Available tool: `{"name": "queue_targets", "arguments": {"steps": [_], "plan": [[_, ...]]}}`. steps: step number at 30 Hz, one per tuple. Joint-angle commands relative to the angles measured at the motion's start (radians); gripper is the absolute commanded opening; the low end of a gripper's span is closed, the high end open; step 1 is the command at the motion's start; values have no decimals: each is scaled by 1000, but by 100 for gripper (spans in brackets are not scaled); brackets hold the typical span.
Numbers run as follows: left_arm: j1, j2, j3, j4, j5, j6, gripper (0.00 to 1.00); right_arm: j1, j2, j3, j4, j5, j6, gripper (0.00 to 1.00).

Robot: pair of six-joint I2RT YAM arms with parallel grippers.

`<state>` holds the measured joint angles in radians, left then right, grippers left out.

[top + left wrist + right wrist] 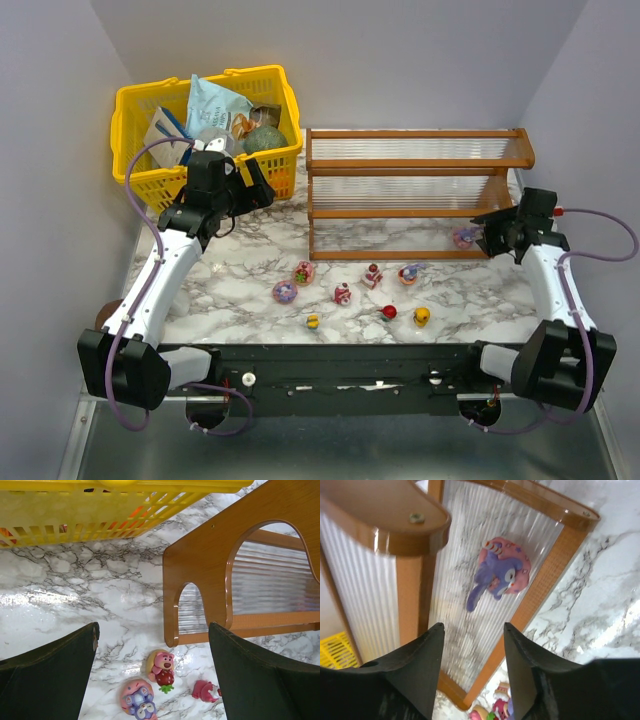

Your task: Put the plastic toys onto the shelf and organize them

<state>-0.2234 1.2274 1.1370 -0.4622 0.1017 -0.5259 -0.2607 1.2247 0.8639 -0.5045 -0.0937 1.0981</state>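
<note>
While packets (215, 105) fill the basket (258, 72), the shelf (420, 133) holds one toy (464, 238).

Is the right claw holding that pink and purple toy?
No, the right gripper is open and empty; the pink and purple toy lies on the shelf beyond it.

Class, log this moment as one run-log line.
left tool open, empty | right tool open, near purple-pink toy on shelf bottom tier | eight toys on table

The left hand (153, 630) gapes wide over the bench (75, 590), three plastic toys (161, 667) at 6 o'clock. The shelf (200, 565) stands at 2 o'clock, the yellow basket (100, 515) at 11.
</note>
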Motion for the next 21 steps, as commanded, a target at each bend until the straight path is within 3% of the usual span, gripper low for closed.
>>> {"name": "queue_targets", "arguments": {"steps": [1,6,10,14,18,21], "plan": [[6,-3,24,-24,3,0,99,8,-109,-11,10,-92,-53,64],[6,1,14,0,19,-23,99,23,-182,-29,-44,-207,-153,66],[6,12,-14,22,61,-45,99,107,-238,-72,-117,-254,-173,62],[6,20,-37,37,93,-57,99,288,-298,-126,-141,-200,-69,61],[6,21,-49,40,118,-65,99,388,-350,-172,-132,-143,23,61],[6,21,-49,42,124,-65,99,436,-338,-186,-117,-126,57,54]]}}
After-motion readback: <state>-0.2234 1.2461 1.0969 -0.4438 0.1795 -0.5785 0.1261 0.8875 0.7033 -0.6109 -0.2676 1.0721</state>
